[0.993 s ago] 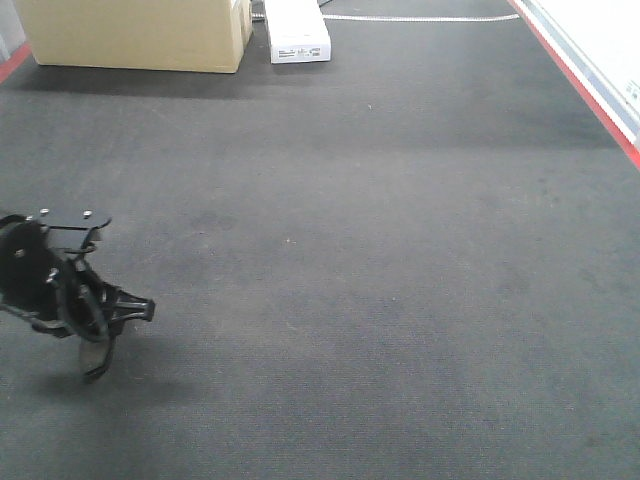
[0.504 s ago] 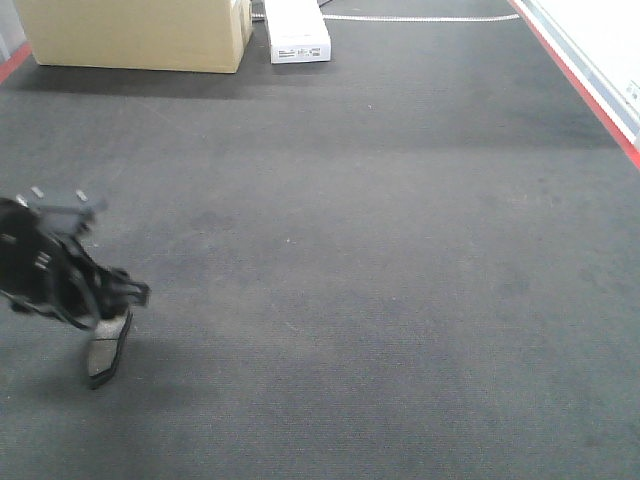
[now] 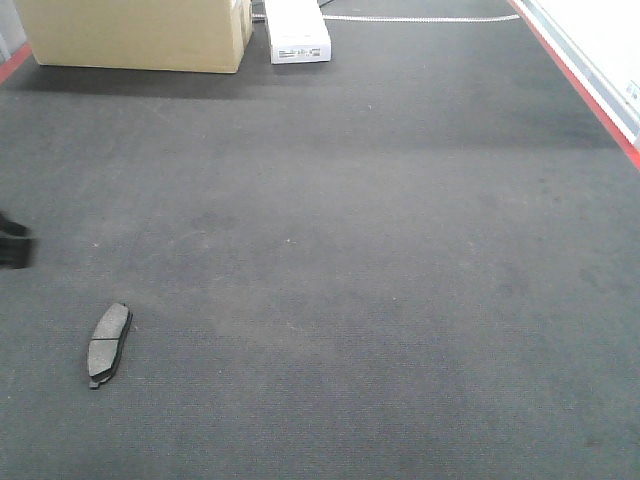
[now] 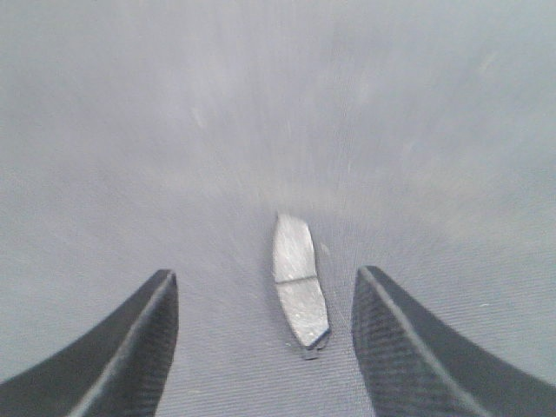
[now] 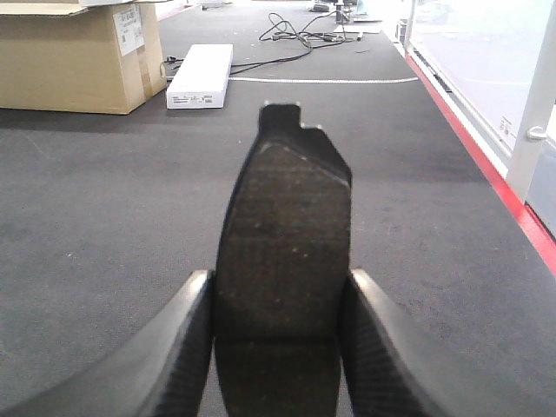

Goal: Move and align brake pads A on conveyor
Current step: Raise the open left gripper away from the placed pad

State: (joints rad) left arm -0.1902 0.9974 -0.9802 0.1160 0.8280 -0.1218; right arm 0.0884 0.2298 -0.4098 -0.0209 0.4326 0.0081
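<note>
one pad down on the belt, one pad in the right claw

at the far left edge of your front view, only a dark sliver of the left arm (image 3: 12, 246) shows. below it and a little to the right, the lying brake pad (image 3: 108, 343) rests flat on the conveyor (image 3: 380, 300). its long axis runs roughly away from you, leaning slightly right, a thin groove crosses its middle, and nothing touches it. at the far end of the belt stands a cardboard box (image 3: 135, 35), with a white box (image 3: 297, 30) just right of it. a red strip (image 3: 590, 95) runs along the right edge.

in your left wrist view, which is blurred, the left claw (image 4: 265, 278) is spread wide apart and holds nothing. the same pad lies on the belt between its fingers (image 4: 417, 347), nearer the right one and touching neither.

in your right wrist view, the right claw (image 5: 279, 278) is clamped on the held brake pad (image 5: 285, 200). one finger presses each long edge, and the pad sticks out well ahead of the fingertips. cables (image 5: 295, 39) lie beyond the white box.
</note>
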